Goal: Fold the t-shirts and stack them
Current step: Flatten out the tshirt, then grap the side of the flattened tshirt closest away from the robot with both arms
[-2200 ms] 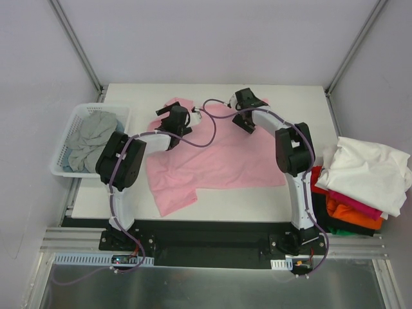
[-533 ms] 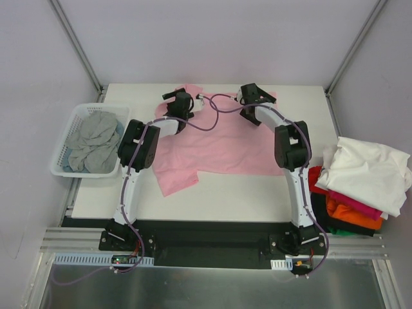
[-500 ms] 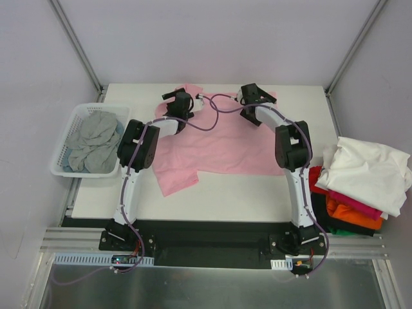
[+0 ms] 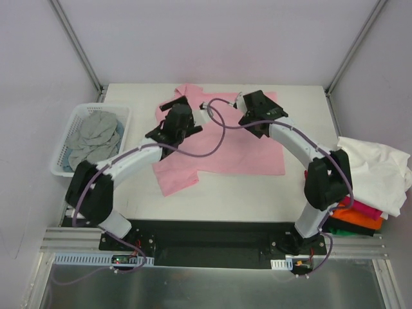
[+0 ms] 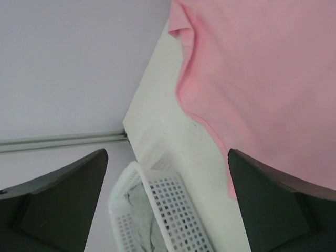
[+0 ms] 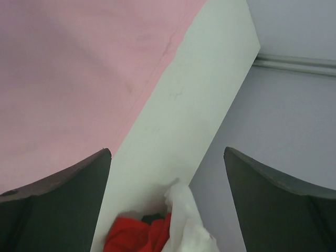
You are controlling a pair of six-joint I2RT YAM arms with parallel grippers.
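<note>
A light pink t-shirt lies spread on the white table, one sleeve reaching toward the near left. My left gripper hovers over its left part, open and empty. In the left wrist view the left gripper faces the basket, with the pink t-shirt at the upper right. My right gripper hovers over the shirt's right part, also open and empty. In the right wrist view the right gripper looks past the pink t-shirt at the table's right edge.
A white lattice basket off the table's left edge holds a crumpled grey t-shirt. A pile on the right has a white t-shirt over magenta, orange, red and black ones. Red cloth and white cloth show in the right wrist view.
Both grippers have risen higher over the shirt and turned outward, elbows swung wide. The pink shirt now lies flatter, with a straighter right side.
</note>
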